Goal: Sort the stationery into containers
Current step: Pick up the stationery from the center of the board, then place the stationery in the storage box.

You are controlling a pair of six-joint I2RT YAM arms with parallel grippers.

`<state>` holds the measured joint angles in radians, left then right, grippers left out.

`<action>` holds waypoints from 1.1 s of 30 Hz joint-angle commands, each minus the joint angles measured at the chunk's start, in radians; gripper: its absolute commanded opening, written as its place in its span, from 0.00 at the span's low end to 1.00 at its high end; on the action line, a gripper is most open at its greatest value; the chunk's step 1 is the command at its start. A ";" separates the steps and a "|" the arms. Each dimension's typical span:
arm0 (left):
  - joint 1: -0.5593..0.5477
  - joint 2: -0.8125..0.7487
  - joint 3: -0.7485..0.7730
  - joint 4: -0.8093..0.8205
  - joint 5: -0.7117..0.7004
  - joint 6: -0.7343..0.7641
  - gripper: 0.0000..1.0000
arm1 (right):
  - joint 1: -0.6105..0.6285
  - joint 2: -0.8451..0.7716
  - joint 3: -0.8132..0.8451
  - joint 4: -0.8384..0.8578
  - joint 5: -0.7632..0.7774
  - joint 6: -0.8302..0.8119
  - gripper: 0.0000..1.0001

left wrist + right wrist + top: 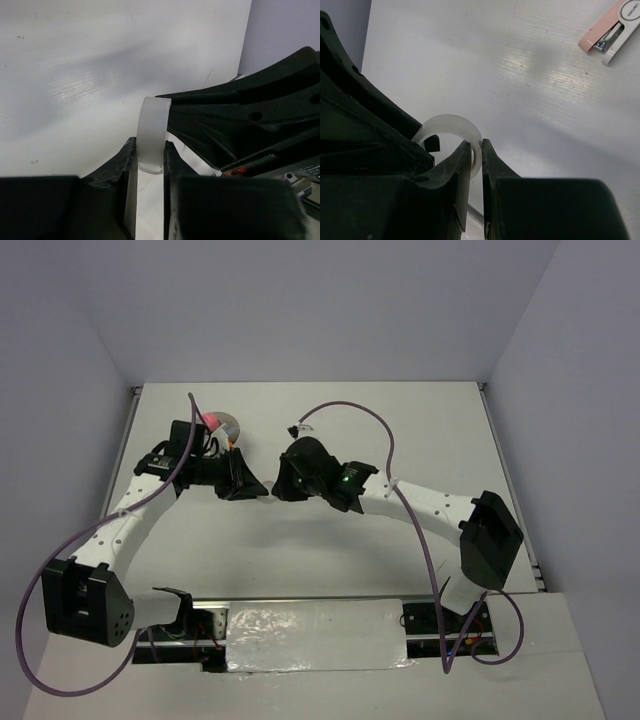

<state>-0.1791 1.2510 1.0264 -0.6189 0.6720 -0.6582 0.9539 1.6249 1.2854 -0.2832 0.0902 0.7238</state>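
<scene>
Two tight grips on one clear tape ring (152,122): left hand (150,152), right hand (476,149).

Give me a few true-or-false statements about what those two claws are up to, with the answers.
1. The left gripper and the right gripper both pinch one tape ring. True.
2. The tape ring is black. False: it is whitish and translucent.
3. A pink and white stapler lies on the table. True.
4. The stapler sits inside the tape ring. False: it lies well apart from it.
</scene>
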 commanded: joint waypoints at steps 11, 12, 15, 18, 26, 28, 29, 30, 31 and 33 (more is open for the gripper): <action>0.009 0.129 0.305 -0.119 -0.469 0.176 0.00 | -0.131 -0.158 -0.055 0.113 -0.086 -0.004 1.00; 0.013 0.139 0.323 -0.122 -0.530 0.189 0.00 | -0.157 -0.184 -0.087 0.119 -0.111 0.000 1.00; 0.047 0.162 0.379 -0.092 -0.686 0.221 0.00 | -0.268 -0.308 -0.230 0.124 -0.139 -0.035 1.00; 0.101 0.211 0.432 -0.033 -0.745 0.307 0.00 | -0.343 -0.401 -0.271 0.075 -0.158 -0.115 1.00; 0.314 0.415 0.563 0.073 -0.711 0.535 0.00 | -0.382 -0.557 -0.354 -0.073 -0.216 -0.237 1.00; 0.342 0.435 0.554 0.161 -0.622 0.569 0.00 | -0.383 -0.588 -0.374 -0.103 -0.233 -0.250 1.00; 0.343 0.450 0.549 0.191 -0.608 0.610 0.00 | -0.385 -0.597 -0.380 -0.117 -0.247 -0.267 1.00; 0.345 0.462 0.549 0.229 -0.577 0.630 0.00 | -0.385 -0.605 -0.382 -0.141 -0.250 -0.273 1.00; 0.345 0.475 0.561 0.240 -0.553 0.646 0.00 | -0.385 -0.620 -0.385 -0.151 -0.253 -0.287 1.00; 0.346 0.517 0.583 0.239 -0.456 0.741 0.00 | -0.388 -0.637 -0.386 -0.184 -0.256 -0.299 1.00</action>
<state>0.1806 1.7424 1.5608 -0.4847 0.0498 -0.0708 0.5751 1.0328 0.9035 -0.4088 -0.1356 0.4816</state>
